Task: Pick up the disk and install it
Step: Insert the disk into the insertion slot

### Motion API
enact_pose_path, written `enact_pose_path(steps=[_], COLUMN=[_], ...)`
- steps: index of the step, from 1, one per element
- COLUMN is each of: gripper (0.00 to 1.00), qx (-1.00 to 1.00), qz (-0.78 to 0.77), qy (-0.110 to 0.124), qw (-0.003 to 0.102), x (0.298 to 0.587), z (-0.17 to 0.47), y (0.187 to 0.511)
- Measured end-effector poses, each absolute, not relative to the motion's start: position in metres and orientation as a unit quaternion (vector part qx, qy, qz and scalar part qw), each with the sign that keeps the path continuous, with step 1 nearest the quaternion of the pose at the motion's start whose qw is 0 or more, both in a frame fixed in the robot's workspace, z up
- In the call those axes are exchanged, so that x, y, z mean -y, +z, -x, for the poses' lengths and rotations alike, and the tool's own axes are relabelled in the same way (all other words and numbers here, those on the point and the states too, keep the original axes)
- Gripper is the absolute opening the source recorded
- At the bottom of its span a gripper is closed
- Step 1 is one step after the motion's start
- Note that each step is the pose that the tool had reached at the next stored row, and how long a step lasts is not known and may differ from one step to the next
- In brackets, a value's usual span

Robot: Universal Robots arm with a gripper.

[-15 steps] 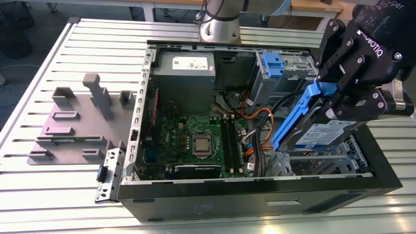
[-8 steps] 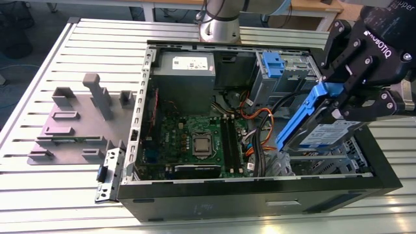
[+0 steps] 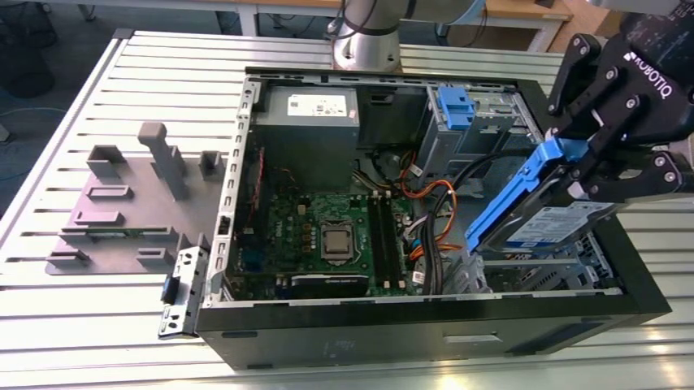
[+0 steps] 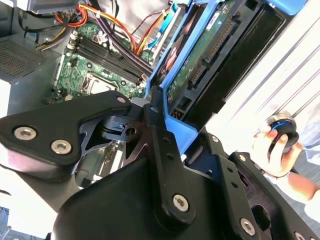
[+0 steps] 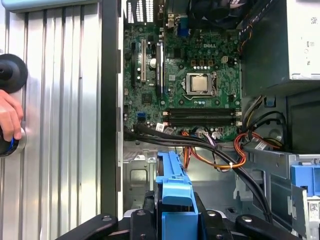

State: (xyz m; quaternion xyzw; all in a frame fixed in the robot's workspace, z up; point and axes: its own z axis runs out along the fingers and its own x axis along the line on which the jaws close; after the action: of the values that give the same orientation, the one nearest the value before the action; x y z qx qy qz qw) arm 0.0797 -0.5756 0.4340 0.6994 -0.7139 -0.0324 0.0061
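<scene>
My black gripper (image 3: 591, 166) is shut on the disk (image 3: 548, 215), gripping its blue carrier rail. The disk hangs tilted, label facing sideways, above the exterior view's right side of the open computer case (image 3: 434, 321). It sits just over a metal drive cage (image 3: 531, 272). In the second wrist view the disk (image 4: 212, 47) shows its green circuit-board underside between my gripper (image 4: 172, 125) fingers. In the first wrist view the blue carrier (image 5: 175, 197) sticks out from my gripper (image 5: 175, 222) over the case floor.
Inside the case are the motherboard (image 3: 325, 236), a grey power-supply box (image 3: 309, 106), a blue caddy clip (image 3: 453, 106) and orange and black cables (image 3: 428, 195). A grey fixture plate (image 3: 119, 211) lies on the slatted table. A person's hand (image 4: 272, 150) rests on a round black knob beside the case.
</scene>
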Motion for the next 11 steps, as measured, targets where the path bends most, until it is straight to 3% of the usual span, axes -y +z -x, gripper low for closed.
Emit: enact_pose_path(steps=[11], gripper=[0.37], qx=[0.714], qz=[-0.700], qy=[-0.032], qw=[0.006], x=[0.5755], z=[-0.0786], y=[0.4345])
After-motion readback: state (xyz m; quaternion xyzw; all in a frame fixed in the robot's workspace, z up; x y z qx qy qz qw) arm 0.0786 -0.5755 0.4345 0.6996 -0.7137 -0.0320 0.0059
